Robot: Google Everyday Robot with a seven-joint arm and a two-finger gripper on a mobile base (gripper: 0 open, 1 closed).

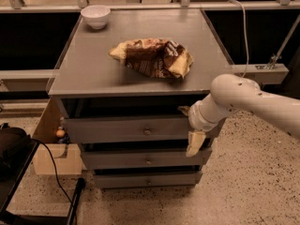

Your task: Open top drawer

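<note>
The top drawer [117,129] is the tallest grey front under the tabletop, with a small round metal knob [147,131] at its centre. It sits only slightly out from the cabinet. My gripper [190,128] hangs at the right end of that drawer front, to the right of the knob and apart from it. One cream finger [195,144] points down over the gap above the middle drawer. The other tip [183,110] shows near the drawer's upper edge. The fingers are spread and hold nothing.
On the grey cabinet top [84,74] lie a crumpled brown chip bag [152,56] and a white bowl [95,16] at the back left. Two shorter drawers [145,159] sit below. A cardboard box [49,144] and a black cable [54,172] lie on the left floor.
</note>
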